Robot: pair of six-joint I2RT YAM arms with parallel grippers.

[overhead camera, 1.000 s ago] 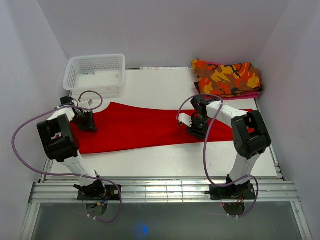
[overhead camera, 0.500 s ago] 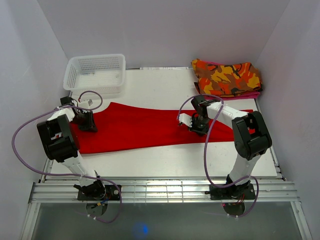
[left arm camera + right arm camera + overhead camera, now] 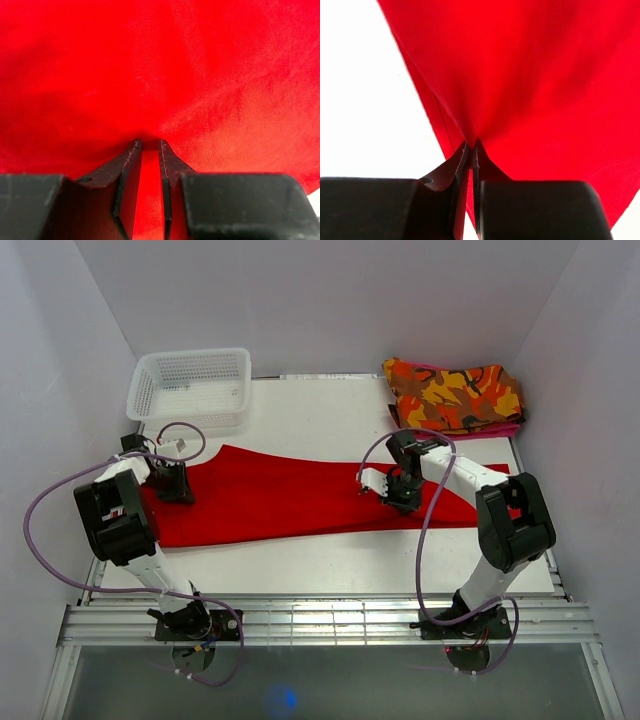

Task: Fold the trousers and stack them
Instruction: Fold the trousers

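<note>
While left jaws stay part open and right jaws pinch single trousers (image 3: pixel 290 495), one basket (image 3: pixel 142 390), one camouflage garment (image 3: pixel 455 395) lie beyond.

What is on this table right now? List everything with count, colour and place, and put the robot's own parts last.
trousers: one, plain bright red, spread flat across the middle of the table from left to right
camouflage garment: one, orange, red and yellow, folded at the far right corner
basket: one, white mesh, far left corner, touching no cloth
table: one, white, under everything
left arm: one, white and black, over the trousers' left end
right arm: one, white and black, reaching over the trousers' right part
left gripper: one, black, slightly open over the red cloth
right gripper: one, black, shut on a fold of the red cloth
</note>
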